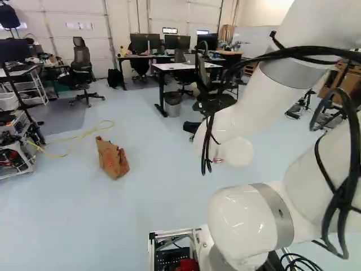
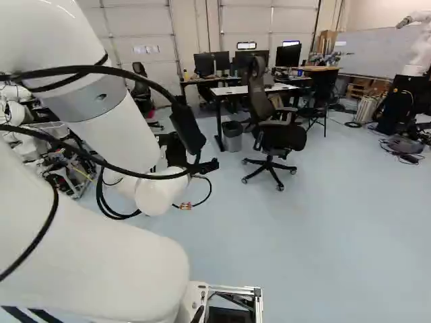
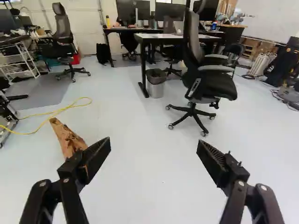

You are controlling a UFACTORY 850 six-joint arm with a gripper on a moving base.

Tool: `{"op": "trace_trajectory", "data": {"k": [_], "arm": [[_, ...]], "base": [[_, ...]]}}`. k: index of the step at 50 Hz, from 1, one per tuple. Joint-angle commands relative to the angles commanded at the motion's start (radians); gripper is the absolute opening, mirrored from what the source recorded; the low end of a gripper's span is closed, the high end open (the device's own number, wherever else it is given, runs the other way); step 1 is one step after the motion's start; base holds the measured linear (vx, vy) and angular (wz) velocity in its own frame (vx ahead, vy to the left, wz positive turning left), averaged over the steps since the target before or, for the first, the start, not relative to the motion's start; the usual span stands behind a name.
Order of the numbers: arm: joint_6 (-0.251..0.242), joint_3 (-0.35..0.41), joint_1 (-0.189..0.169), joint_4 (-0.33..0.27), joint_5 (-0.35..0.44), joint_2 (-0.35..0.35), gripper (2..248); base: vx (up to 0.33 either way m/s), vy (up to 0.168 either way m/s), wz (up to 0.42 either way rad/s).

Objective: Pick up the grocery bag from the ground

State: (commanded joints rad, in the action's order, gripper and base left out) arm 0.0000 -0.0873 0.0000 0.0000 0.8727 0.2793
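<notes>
One brown paper bag (image 1: 111, 158), crumpled, on the floor (image 1: 163, 192) in left base view, left of the arm (image 1: 248, 217) and near a yellow cable (image 1: 73, 138). Right base view: arm at left; black office chair (image 2: 279, 138) on the floor right of it, trash can (image 2: 232, 136) near the chair. Wrist view: jaws wide open, bare floor seen between them. Paper bag ahead, off to one side, partly hidden behind one finger (image 3: 95, 157).

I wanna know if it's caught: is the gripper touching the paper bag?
Apart: the left base view shows floor between the bag and the arm's end.
</notes>
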Motion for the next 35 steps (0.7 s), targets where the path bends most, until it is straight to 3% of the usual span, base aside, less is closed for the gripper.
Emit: {"op": "trace_trajectory", "data": {"k": [35], "arm": [[0.0,0.0,0.0,0.0,0.0,0.0,247]], "base": [[0.17,0.064,0.291]]}}
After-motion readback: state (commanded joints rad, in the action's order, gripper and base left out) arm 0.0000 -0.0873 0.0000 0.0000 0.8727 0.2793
